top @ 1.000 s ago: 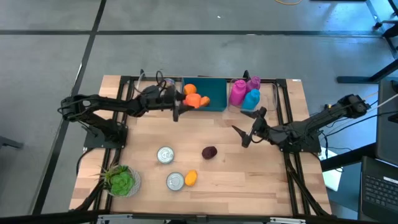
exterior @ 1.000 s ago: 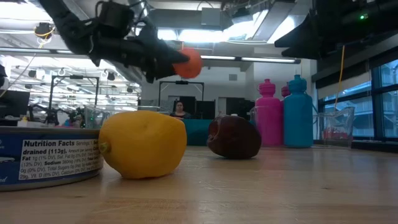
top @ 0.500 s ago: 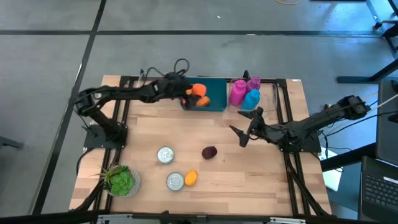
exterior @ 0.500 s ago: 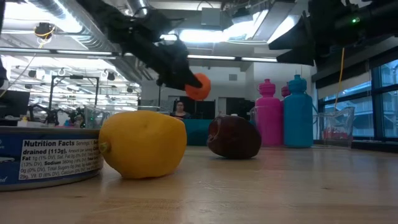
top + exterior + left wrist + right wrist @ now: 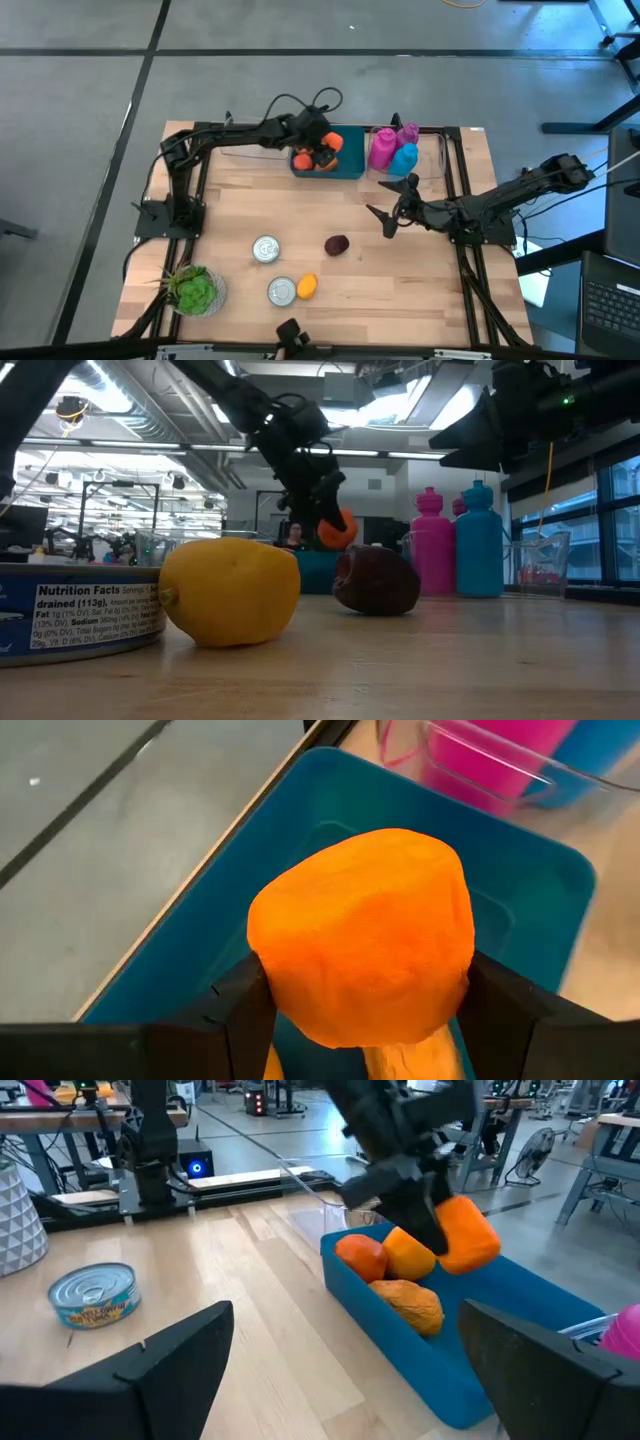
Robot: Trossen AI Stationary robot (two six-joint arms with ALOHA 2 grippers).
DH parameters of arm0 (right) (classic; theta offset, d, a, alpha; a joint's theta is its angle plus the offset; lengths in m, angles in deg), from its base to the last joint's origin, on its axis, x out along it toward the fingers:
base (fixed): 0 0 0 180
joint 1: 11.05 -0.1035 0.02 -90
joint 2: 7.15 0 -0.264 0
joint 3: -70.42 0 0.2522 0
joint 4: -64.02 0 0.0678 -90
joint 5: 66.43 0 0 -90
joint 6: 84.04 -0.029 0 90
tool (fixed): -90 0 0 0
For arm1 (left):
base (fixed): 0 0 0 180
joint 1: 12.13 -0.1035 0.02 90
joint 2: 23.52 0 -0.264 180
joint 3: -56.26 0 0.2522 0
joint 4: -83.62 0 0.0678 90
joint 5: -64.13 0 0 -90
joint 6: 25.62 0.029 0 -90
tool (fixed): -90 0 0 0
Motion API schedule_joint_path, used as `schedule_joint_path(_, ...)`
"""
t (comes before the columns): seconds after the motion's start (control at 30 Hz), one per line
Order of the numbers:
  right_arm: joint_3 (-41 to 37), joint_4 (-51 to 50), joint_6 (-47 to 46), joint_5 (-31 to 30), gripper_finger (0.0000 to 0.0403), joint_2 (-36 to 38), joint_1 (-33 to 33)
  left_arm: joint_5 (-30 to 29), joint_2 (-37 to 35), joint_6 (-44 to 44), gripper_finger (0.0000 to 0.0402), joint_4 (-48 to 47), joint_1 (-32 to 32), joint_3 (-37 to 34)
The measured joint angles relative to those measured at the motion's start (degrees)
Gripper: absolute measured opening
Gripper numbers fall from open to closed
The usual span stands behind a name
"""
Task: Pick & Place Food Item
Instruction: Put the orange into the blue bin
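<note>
An orange, round-topped food item (image 5: 360, 935) is between the fingers of my left gripper (image 5: 365, 995), which is shut on it above the blue bin (image 5: 350, 165) at the table's far edge. In the high view that gripper (image 5: 325, 148) is over the bin's middle. The bin holds several orange and reddish food items (image 5: 390, 1270). A dark purple food item (image 5: 338, 244) and a yellow-orange fruit (image 5: 307, 286) lie on the wood. My right gripper (image 5: 390, 215) hovers open right of centre, with nothing between its fingers. My left gripper pinches the orange item by its two opposite sides (image 5: 268, 970) between the two fingers (image 5: 235, 1010). The fingers slant down into the bin from the table's left. The item (image 5: 465, 1235) hangs clear above the food in the bin.
A clear container with pink and blue bottles (image 5: 395, 150) stands right of the bin. Two tins (image 5: 265, 249) (image 5: 282, 290) and a green leafy item (image 5: 195, 290) sit near the front left. Bare wood lies between the bin and the purple item.
My left gripper has carried the orange item along the far edge toward the table's right, from over the bin's left part to over its middle. It has tipped downward, and the item has come lower, close above the bin.
</note>
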Motion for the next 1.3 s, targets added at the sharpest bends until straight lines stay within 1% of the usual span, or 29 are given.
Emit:
schedule_joint_path(0.1,0.0,0.0,0.6,1.7,0.0382,0.0,0.0,-0.3,2.2,-1.3,0.0228,-2.3,0.0,2.4)
schedule_joint_path(0.27,0.0,-0.2,1.3,4.3,0.0382,0.0,0.0,-0.9,4.9,-4.0,0.0228,-2.6,-0.2,4.3)
schedule_joint_path(0.4,0.0,-0.3,1.3,4.7,0.0382,0.0,0.0,-1.3,6.7,-5.7,0.0228,-3.0,-0.4,5.1)
schedule_joint_path(0.53,0.0,-0.3,1.4,7.3,0.0382,0.0,0.0,-2.3,7.8,-7.1,0.0228,-3.3,-0.6,5.4)
schedule_joint_path(0.63,0.0,-0.3,1.3,7.5,0.0382,0.0,0.0,-2.4,8.5,-8.3,0.0228,-3.4,-0.8,5.3)
schedule_joint_path(1.1,0.0,-0.6,1.0,11.6,0.0382,0.0,0.0,-3.9,8.9,-13.6,0.0228,-5.1,-1.5,5.3)
schedule_joint_path(1.3,0.0,-0.7,1.0,12.0,0.0382,0.0,0.0,-4.9,8.9,-13.8,0.0244,-4.5,-1.6,5.3)
